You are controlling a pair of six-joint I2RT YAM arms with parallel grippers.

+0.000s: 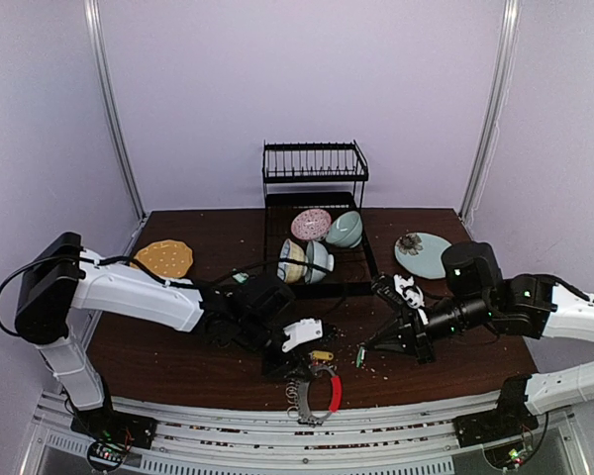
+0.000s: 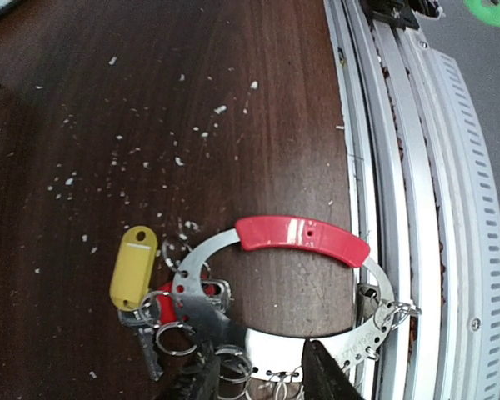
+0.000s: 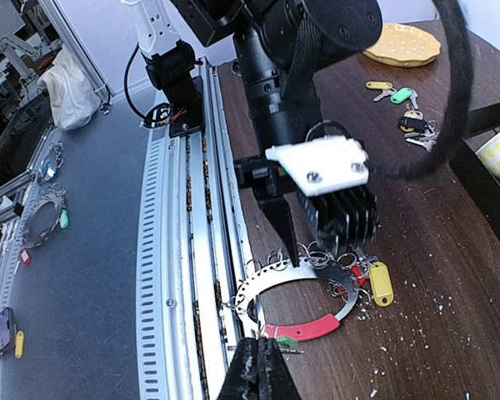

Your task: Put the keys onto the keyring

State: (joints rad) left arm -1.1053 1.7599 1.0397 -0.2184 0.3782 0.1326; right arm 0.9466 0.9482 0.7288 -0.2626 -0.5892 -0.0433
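- Keys, loose stock point(image 3: 402, 97): a heap at 11 o'clock from the keyring in the top view, behind the left arm. My read is that they're parked clear of the work zone until needed.
- left claw point(image 2: 262, 358): released, with its fingers parted astride the ring's flat band at the ring's 10 o'clock. It looks like a steadying post, not a clamp.
- keyring point(image 2: 190, 287): lies flat at 6 o'clock on the tabletop point(image 1: 178, 356), one arc overhanging the near edge onto the rails. The overhang probably gives access under the band. The red sleeve point(image 2: 300, 237) sits at the ring's 3 o'clock in the top view.
- yellow-tagged key point(image 2: 133, 268): hangs off the band at the ring's 12 o'clock, tag flat on the wood. A red tag point(image 2: 164, 293) peeks out from under the band beside it.
- right claw point(image 3: 257, 346): clenched on a green-tagged key point(image 3: 285, 340), hovering at 2 o'clock from the ring, just beside the sleeve. It's pinched at the tips so the tag hangs free, seemingly lined up for threading.
- Counts, left to right:
  - loose heap: one yellow tag, one green tag, and a dark clump too small to count
  - one ring
  - two tags on the ring: yellow, and red partly hidden
  - split rings point(image 2: 177, 340): many, too tangled to count
  - one key held
  - two claws
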